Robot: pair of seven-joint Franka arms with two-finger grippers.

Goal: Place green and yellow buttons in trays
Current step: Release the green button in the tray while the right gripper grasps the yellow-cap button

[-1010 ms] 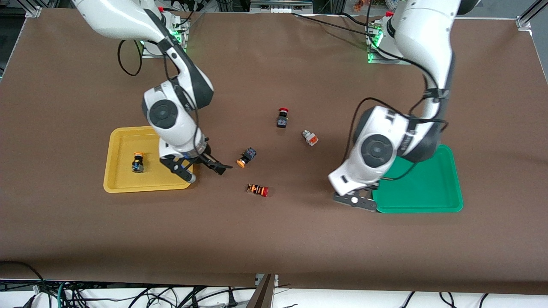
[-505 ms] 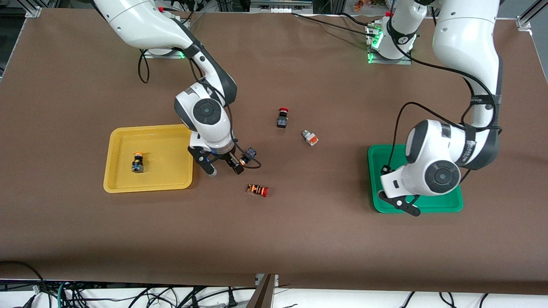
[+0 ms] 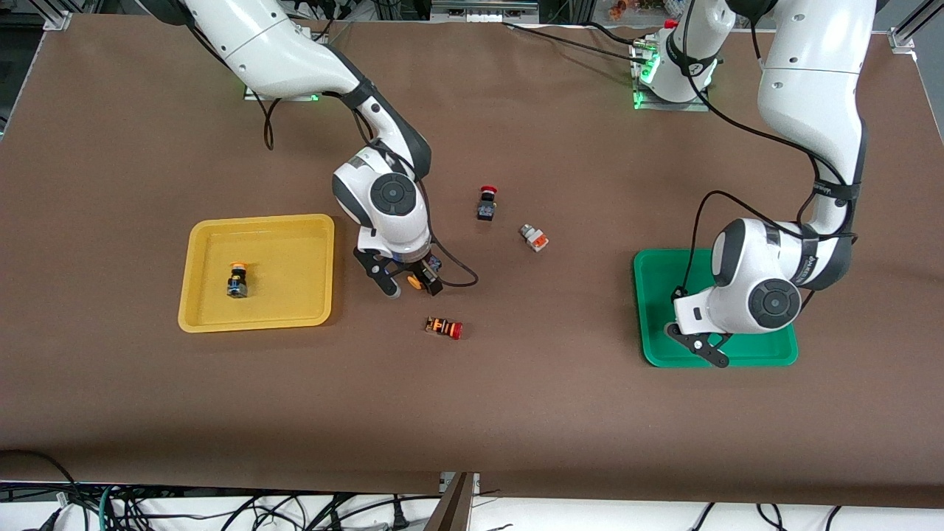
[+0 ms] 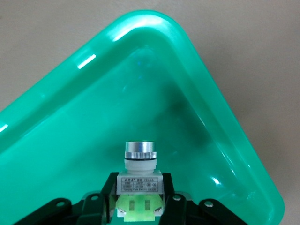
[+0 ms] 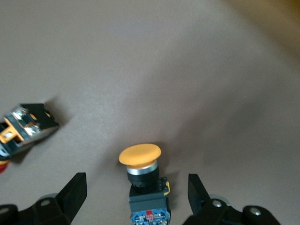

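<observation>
My left gripper (image 3: 699, 346) is over the green tray (image 3: 656, 295), at its corner nearest the front camera. In the left wrist view it (image 4: 139, 199) is shut on a silver-white switch with a light-green block (image 4: 139, 180), held above the tray floor (image 4: 187, 93). My right gripper (image 3: 410, 285) is open and low around a black switch with a yellow-orange cap (image 3: 417, 280), which lies on the table between the fingers (image 5: 75, 190) in the right wrist view (image 5: 140, 176). Another yellow-capped switch (image 3: 237, 281) lies in the yellow tray (image 3: 291, 254). A silver-white switch with an orange block (image 3: 534, 237) lies mid-table.
A black switch with a red cap (image 3: 486, 203) lies mid-table, farther from the front camera. An orange-striped switch with a red cap (image 3: 443, 327) lies just nearer the camera than my right gripper; it also shows in the right wrist view (image 5: 26, 126).
My right gripper moved from the yellow tray's edge to the yellow-capped switch on the table. My left gripper moved from beside the green tray to over it.
</observation>
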